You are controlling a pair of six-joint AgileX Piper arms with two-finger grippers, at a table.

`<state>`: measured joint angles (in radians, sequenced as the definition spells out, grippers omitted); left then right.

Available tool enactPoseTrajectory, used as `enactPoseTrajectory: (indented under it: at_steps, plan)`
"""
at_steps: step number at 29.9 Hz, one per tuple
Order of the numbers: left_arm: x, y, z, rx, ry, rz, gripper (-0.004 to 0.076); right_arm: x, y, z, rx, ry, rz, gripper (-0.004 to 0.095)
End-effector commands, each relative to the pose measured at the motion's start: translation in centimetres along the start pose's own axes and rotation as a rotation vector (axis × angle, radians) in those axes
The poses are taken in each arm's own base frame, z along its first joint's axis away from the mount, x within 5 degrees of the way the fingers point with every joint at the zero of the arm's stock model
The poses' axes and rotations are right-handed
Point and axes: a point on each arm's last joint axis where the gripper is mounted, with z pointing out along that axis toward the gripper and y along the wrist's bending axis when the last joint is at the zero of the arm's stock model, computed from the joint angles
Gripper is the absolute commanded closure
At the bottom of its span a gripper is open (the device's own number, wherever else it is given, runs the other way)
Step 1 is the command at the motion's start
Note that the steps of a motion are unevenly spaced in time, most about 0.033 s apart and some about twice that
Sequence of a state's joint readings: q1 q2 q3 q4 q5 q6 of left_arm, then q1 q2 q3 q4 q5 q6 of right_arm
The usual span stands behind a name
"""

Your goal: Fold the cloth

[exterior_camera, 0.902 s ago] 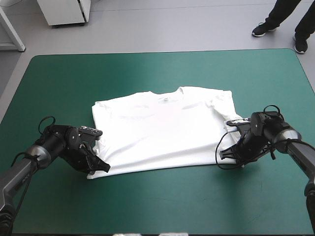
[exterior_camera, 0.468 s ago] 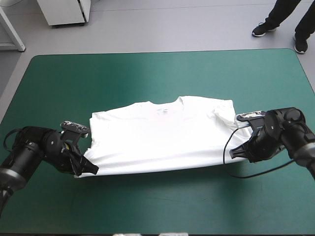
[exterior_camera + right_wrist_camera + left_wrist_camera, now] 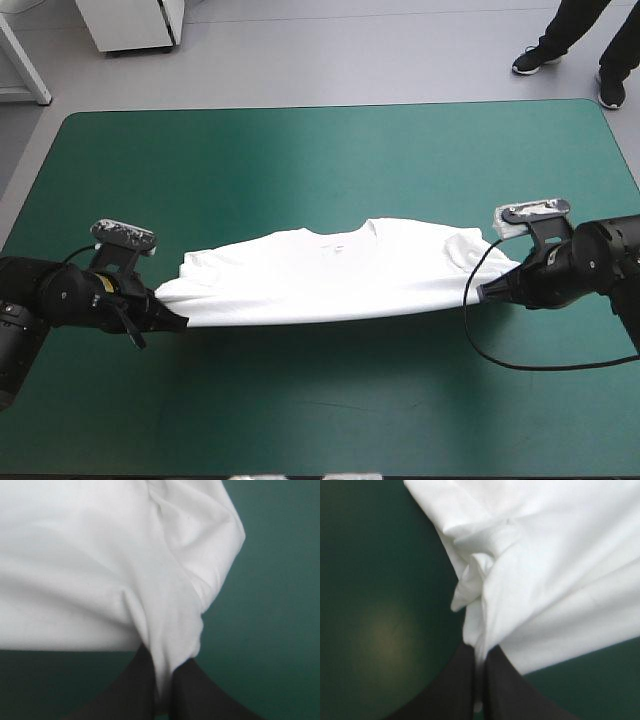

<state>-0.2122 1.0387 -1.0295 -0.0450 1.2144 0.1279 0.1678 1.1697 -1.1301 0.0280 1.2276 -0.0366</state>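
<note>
The white T-shirt (image 3: 330,275) hangs stretched between my two grippers, its near hem lifted off the teal-green table (image 3: 320,150) and its collar side drooping toward the far edge. My left gripper (image 3: 172,322) is shut on the T-shirt's near left corner; in the left wrist view the cloth (image 3: 545,570) bunches between the black fingers (image 3: 455,690). My right gripper (image 3: 487,292) is shut on the near right corner, and the white fabric (image 3: 100,565) runs down between its fingers (image 3: 195,690).
A white cabinet (image 3: 130,22) stands on the floor beyond the table's far left corner. Bare teal-green cover lies on all sides of the shirt, with its shadow (image 3: 330,345) on the near part.
Both grippers have lifted the shirt's near corners off the table and moved apart, pulling the hem taut. The shirt lay flat earlier; now it hangs between them.
</note>
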Motion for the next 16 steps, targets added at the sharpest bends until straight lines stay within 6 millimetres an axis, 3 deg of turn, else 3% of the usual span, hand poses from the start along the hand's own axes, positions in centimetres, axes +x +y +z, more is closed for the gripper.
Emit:
enactPoseTrajectory:
  at_steps: [1,9,16]
  plan:
    - [-2.7,0.4,-1.1,-0.032,-0.135,-0.003,0.0733,-2.5,-0.4,-1.2,0.038,-0.132,-0.011,0.0925]
    - [-6.9,1.7,3.2,-0.102,-0.122,0.032,0.0733,-8.0,-0.8,2.7,0.053,-0.169,-0.020,0.0925]
    - [-9.2,2.4,7.3,-0.140,-0.152,0.070,0.0733,-12.0,-1.0,7.0,0.052,-0.162,-0.021,0.0925]
